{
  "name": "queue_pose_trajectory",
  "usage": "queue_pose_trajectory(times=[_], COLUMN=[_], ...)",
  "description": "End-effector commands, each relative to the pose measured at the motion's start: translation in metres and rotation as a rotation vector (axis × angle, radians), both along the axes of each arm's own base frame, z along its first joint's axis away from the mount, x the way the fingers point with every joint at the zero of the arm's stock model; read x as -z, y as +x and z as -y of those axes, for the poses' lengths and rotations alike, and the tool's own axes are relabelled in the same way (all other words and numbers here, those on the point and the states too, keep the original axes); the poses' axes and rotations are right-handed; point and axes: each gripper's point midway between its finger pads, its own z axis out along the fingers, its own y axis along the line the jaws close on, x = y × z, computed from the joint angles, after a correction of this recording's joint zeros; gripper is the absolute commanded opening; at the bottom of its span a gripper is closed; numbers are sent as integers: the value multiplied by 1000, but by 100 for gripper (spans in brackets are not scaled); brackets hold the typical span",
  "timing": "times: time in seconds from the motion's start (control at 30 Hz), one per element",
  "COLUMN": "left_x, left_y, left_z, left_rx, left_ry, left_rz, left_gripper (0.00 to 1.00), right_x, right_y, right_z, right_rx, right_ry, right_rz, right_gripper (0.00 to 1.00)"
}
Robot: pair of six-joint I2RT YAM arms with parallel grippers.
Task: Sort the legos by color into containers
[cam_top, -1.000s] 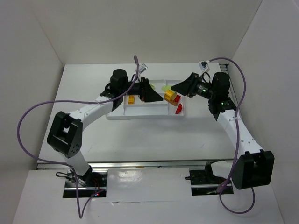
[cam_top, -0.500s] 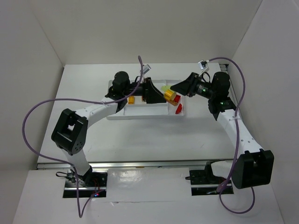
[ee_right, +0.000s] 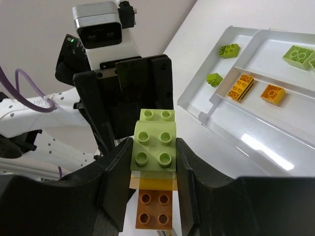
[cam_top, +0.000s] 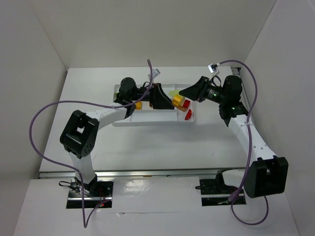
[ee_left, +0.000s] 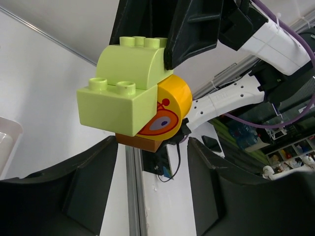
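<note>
My right gripper [ee_right: 154, 162] is clamped on a small stack of legos [ee_left: 133, 98], its black fingers pinching the lime green brick [ee_right: 155, 147] from both sides. From the left wrist camera the stack fills the upper middle of the frame. The lime piece on top has a curved back and studs, under it is a yellow round piece [ee_left: 172, 105] printed with an eye, and a brownish brick [ee_right: 154, 211] sits at the bottom. My left gripper [ee_left: 151, 157] is spread wide just below the stack, with neither finger touching it. In the top view the stack sits over the right half of the white tray [ee_right: 256, 132]. Loose lime bricks [ee_right: 229, 49] and orange bricks [ee_right: 272, 93] lie in separate sections, and red pieces [cam_top: 188, 116] sit near its right end.
</note>
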Motion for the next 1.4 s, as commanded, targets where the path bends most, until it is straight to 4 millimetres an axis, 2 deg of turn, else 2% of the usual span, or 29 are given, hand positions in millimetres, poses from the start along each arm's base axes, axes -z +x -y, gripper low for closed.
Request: queue_pose_trajectory(times=[0.0,0.1,0.13,0.27,0.33,0.37,0.4,0.47,0.5,0.53,0.67,0.8,0.93,0.97,1.0,1.1,1.13,1.17,1.2,1.23,1.27,1.3,1.33,1.37], left_x=[-22,-21,-28,-26,-26,-22,-26,-22,-22,-24,-13,9,17,13,18,18,19,41,35,39,40,53,42,37], left_y=[-3,2,0,2,-2,-2,-4,-4,-4,-5,-8,-11,-21,-23,-23,-22,-16,-7,-6,-2,17,13,14,25], left_z=[-1,2,1,3,5,5,4,4,4,4,2,-16,-25,-26,-26,-40,-48,-53,-60,-66,-76,-86,-96,-112], left_rx=[33,37,48,53,62,62,61,61,59,59,64,34,34,34,33,5,-24,-88,-129,-174,-289,-323,-368,-444], left_ry=[-52,-60,-76,-81,-81,-76,-82,-73,-75,-69,-36,-27,-20,-24,-16,14,31,116,144,189,244,326,339,361], left_rz=[99,86,114,96,96,85,103,87,99,88,70,34,18,27,16,1,-9,-93,-70,-65,10,-68,-44,-51], left_gripper=[68,61,61,60,54,48,37,19,6,0,0,0,0,0,0,0,0,0,0,0,0,0,0,0], right_x=[-11,-11,-11,-8,-6,-6,-6,-6,-8,-8,-14,-14,-19,-16,-16,1,14,20,26,31,30,35,40,48], right_y=[2,2,2,4,4,4,5,5,7,7,10,15,16,18,24,43,58,63,68,74,78,80,85,86], right_z=[0,0,0,0,0,0,1,1,2,2,3,6,6,5,9,18,26,27,25,22,20,14,14,13], right_rx=[-14,-14,-14,-14,-15,-15,-6,-6,5,5,14,52,52,53,91,173,243,265,296,299,305,303,321,328], right_ry=[9,9,9,8,2,2,1,1,1,1,-3,-14,-5,-1,-3,-56,-94,-135,-150,-162,-166,-176,-194,-206], right_rz=[63,63,63,52,51,51,51,51,60,60,78,72,95,77,77,24,-9,-23,-34,-39,-38,-54,-61,-81], right_gripper=[11,11,11,11,11,11,11,11,11,11,11,11,11,11,11,11,11,11,10,10,10,10,9,9])
